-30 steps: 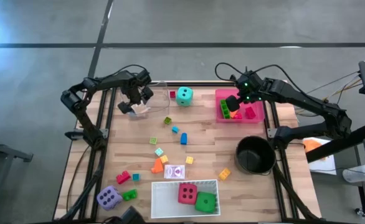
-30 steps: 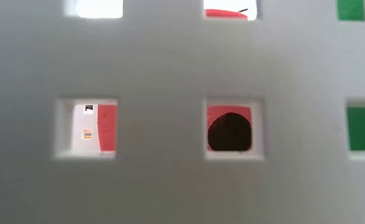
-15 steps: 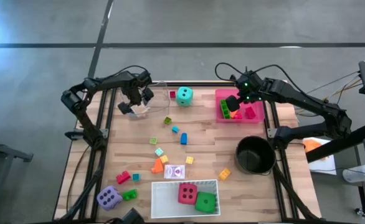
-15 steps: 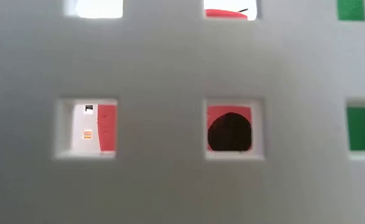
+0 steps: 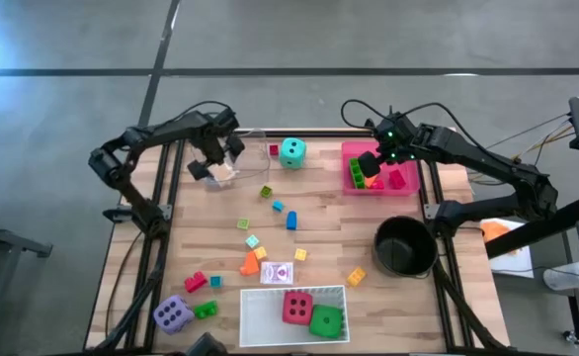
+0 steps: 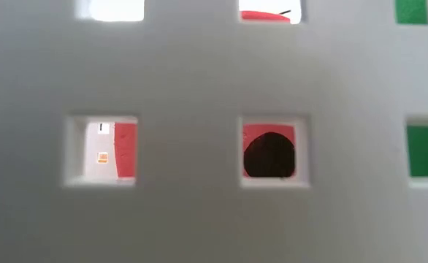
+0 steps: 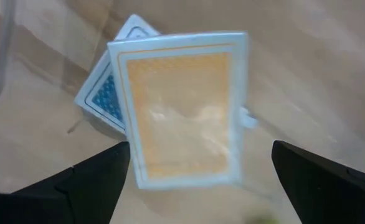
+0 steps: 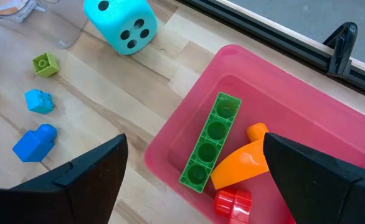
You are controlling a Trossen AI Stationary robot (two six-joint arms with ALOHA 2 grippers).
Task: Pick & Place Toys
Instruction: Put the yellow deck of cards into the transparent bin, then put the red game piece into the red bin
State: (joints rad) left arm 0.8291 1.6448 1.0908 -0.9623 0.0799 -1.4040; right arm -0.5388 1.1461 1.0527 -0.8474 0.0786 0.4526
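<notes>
Landmark: white tray (image 5: 294, 318), table (image 5: 319, 213) near edge. Two dice (image 5: 310, 313) in it. Card (image 5: 278, 273) just behind tray. Third die (image 5: 172, 314) left of tray. Pot (image 5: 404, 247) right-behind. Pink tray (image 5: 377, 168) far behind, blocks (image 8: 210, 148) inside.

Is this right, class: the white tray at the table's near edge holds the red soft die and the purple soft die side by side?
No. Beside the red soft die in the white tray lies the green soft die; the purple soft die sits outside on the wooden table, as the high view shows.
</notes>
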